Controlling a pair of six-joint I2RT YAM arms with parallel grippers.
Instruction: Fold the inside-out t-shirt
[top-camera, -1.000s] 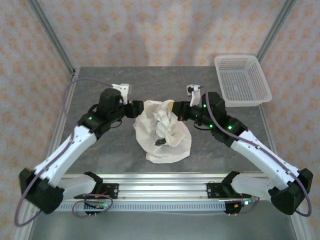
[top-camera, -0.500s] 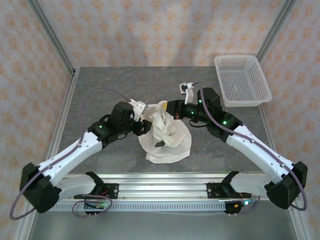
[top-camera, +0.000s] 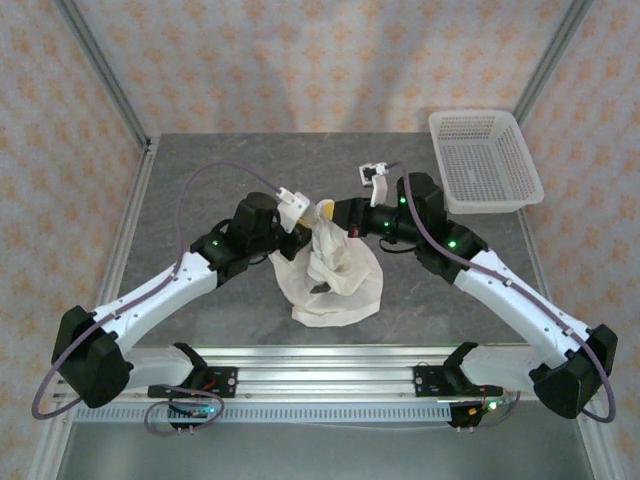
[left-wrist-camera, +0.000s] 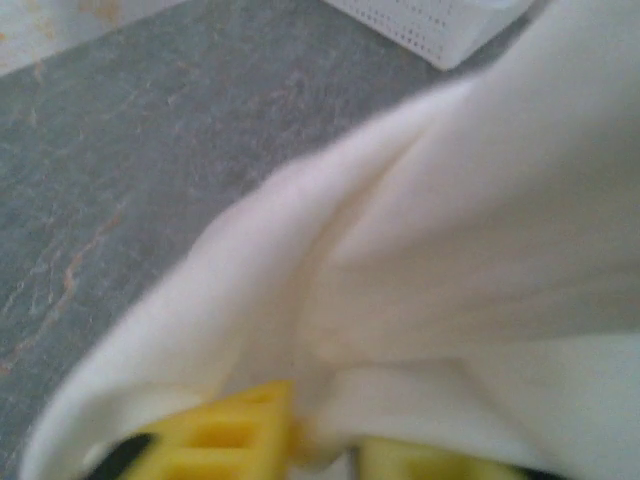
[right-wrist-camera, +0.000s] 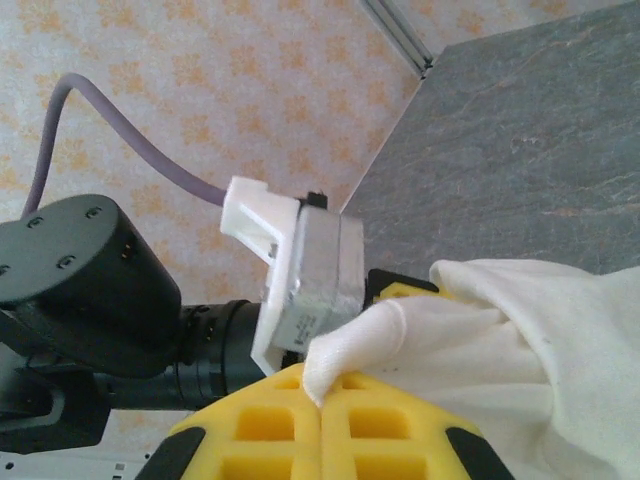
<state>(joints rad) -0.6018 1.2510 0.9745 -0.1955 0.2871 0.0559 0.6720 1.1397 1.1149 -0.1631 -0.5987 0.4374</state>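
The inside-out t-shirt (top-camera: 342, 272) is a crumpled cream heap in the middle of the grey table, its top pulled up into a peak, with a small dark mark (top-camera: 320, 287) low on its front. My left gripper (top-camera: 305, 218) is at the left of that peak. Cloth (left-wrist-camera: 450, 250) bulges over its yellow fingers (left-wrist-camera: 225, 440), which are shut on a fold. My right gripper (top-camera: 338, 213) meets the peak from the right. Its yellow jaws (right-wrist-camera: 320, 410) are shut on a thin hem of the shirt (right-wrist-camera: 520, 320). The two grippers are almost touching.
A white plastic mesh basket (top-camera: 485, 160) stands at the back right corner of the table (top-camera: 200, 170). The left arm's wrist camera block (right-wrist-camera: 305, 270) sits very close in front of my right fingers. Patterned walls enclose the table.
The left arm swung in from the shirt's left edge to the raised peak and its jaws closed on cloth. The right gripper lifted its hem slightly.
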